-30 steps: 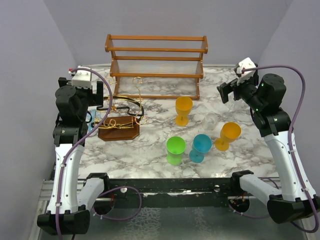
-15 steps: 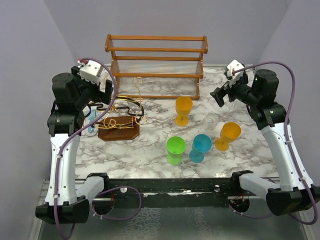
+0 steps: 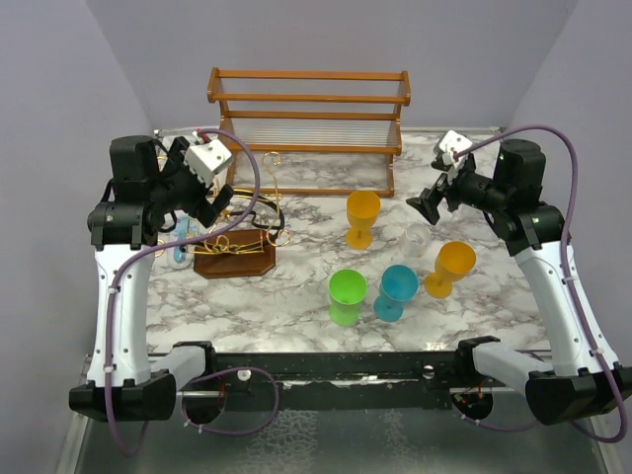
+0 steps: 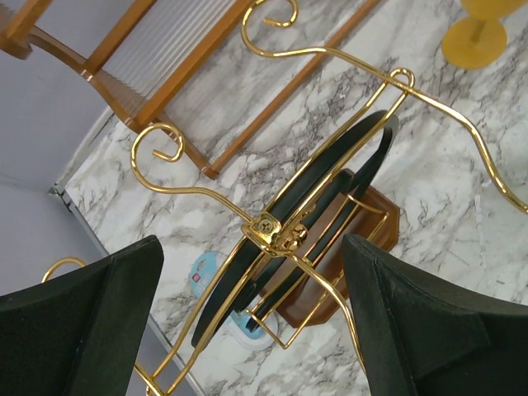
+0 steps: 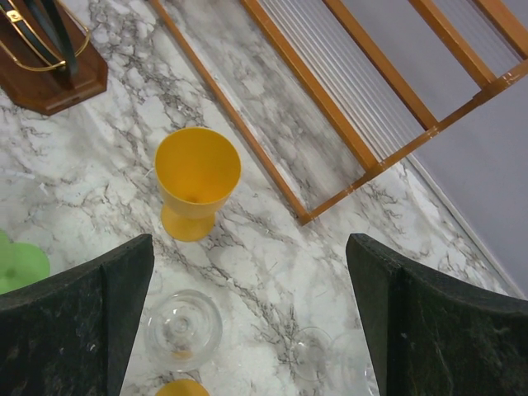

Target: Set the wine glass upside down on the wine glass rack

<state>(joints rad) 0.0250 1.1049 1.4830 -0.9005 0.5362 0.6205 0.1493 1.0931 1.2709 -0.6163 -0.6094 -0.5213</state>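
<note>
From above, the left gripper [image 3: 211, 200] hung with its jaws spread and nothing between them, the wine glass rack [image 3: 240, 237] just below and ahead of it. The right gripper [image 3: 428, 204] was also wide open and empty. The clear wine glass [image 3: 417, 237] stood on the marble table [image 3: 296, 286] just beneath it, well apart from the rack, between a yellow goblet [image 3: 362, 217] and a second yellow goblet [image 3: 452, 267]

In the left wrist view, the fingers [image 4: 82, 330] of the left gripper [image 4: 252, 242] stood far apart. The rack's gold and black wire [image 4: 276, 231] lay straight ahead, framed between them and touching neither

In the right wrist view, the right gripper [image 5: 249, 241] gaped over bare marble. The wine glass [image 5: 183, 328] sat below, close to the left finger [image 5: 82, 322]. The yellow goblet [image 5: 198, 177] was ahead and the wooden shelf [image 5: 346, 107] lay beyond it
</note>
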